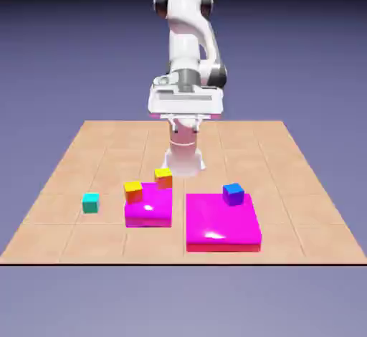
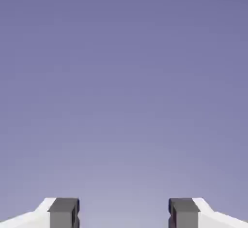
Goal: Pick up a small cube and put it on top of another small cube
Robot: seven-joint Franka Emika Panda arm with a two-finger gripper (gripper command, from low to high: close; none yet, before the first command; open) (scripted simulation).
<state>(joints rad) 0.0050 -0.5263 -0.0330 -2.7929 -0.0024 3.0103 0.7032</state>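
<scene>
While the arm is drawn up over its base in the exterior view, the teal cube (image 1: pixel 90 203) sits alone on the bench (image 1: pixel 301 236), left of the magenta blocks, probably leaving room for a grasp. In the hand view, the gripper (image 2: pixel 124 213) stands wide open, holding and touching nothing, blue-violet backdrop beyond.

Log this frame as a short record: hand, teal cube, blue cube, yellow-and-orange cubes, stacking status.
hand: open, nothing between the fingertips, raised above the table
teal cube: on the table, at the exterior view's left
blue cube: on the larger magenta block
yellow-and-orange cubes: two, at the smaller magenta block; exact support unclear
stacking: no small cube on another
</scene>
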